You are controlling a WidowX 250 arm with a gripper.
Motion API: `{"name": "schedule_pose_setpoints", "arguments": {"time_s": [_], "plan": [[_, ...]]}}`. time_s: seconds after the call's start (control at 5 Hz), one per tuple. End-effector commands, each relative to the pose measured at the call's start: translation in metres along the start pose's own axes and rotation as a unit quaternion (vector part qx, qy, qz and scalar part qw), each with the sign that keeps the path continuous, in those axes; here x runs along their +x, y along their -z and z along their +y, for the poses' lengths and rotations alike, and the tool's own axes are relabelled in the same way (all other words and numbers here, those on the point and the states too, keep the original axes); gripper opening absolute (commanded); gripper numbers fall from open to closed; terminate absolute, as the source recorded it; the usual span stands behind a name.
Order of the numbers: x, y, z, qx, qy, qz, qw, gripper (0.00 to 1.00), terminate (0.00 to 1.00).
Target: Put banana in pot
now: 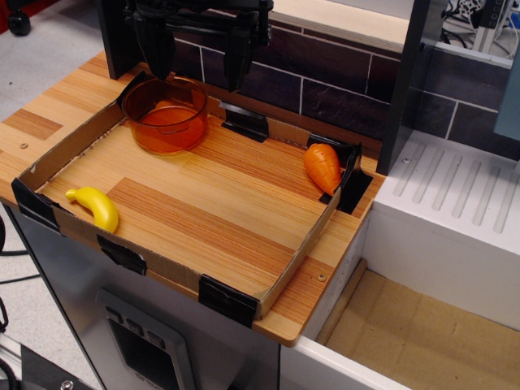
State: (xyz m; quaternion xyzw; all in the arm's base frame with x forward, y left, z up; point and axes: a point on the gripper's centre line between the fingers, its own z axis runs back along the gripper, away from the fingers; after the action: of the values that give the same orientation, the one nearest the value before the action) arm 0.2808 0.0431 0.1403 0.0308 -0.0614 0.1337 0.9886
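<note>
Banana in tray corner, pot under open hand, carrot opposite

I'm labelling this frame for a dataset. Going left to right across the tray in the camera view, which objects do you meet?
banana → pot → carrot. The tool hangs above the pot's right side, so it has no separate place in the order.

Yellow banana lies well apart from orange pot.
</note>
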Motion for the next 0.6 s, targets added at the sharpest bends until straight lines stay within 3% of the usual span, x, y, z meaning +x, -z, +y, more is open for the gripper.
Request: {"name": "schedule_pose_setpoints", "arguments": {"time_s": [0.0,0.2,0.4], "plan": [[0.0,0.0,0.0,0.0,0.0,0.0,1.0,1.0,0.0],[0.002,0.008,0.021,-0.02,-0.06,0.02,0.9978,1.0,0.0],[-0.003,0.018,0.039,-0.034,-0.091,0.022,0.995,1.0,0.0]]}}
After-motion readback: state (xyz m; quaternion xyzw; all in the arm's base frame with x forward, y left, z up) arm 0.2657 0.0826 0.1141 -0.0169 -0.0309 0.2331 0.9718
